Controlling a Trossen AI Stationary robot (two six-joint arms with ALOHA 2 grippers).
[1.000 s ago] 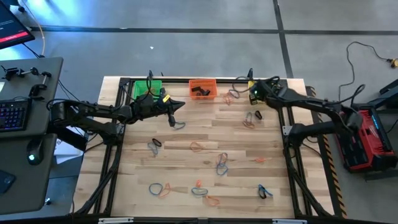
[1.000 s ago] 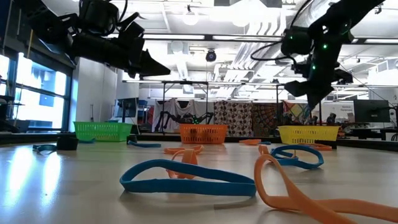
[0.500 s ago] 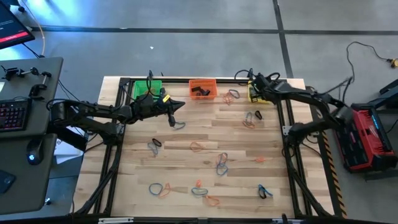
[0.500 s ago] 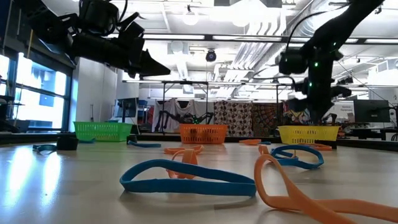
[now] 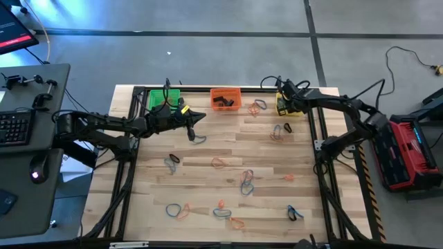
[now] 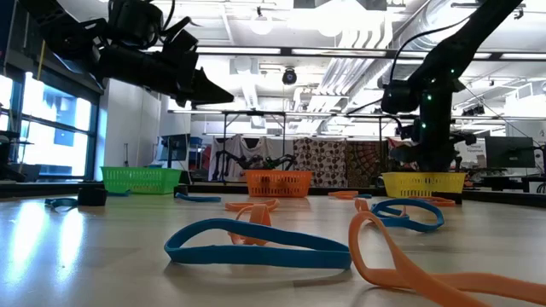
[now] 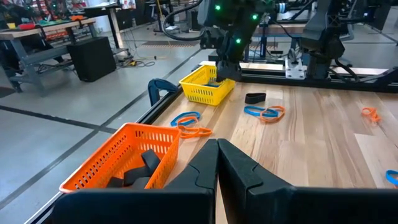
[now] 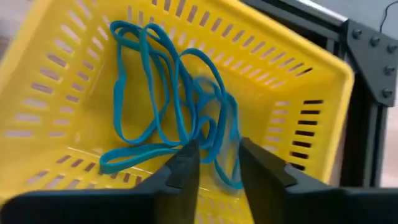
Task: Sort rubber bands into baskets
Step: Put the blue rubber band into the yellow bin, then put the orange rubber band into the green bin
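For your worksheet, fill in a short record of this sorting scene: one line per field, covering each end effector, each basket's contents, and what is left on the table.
right end effector: open, over yellow basket
yellow basket contents: blue rubber bands
left end effector: shut, raised above table, waiting
orange basket: black items inside
green basket: contents not clear
table: many loose bands unsorted

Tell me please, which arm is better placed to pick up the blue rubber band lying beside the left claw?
The left. The left claw hangs just beside that blue band, fingers together. The right claw is over the yellow basket at the table's far corner, fingers apart above blue bands inside.
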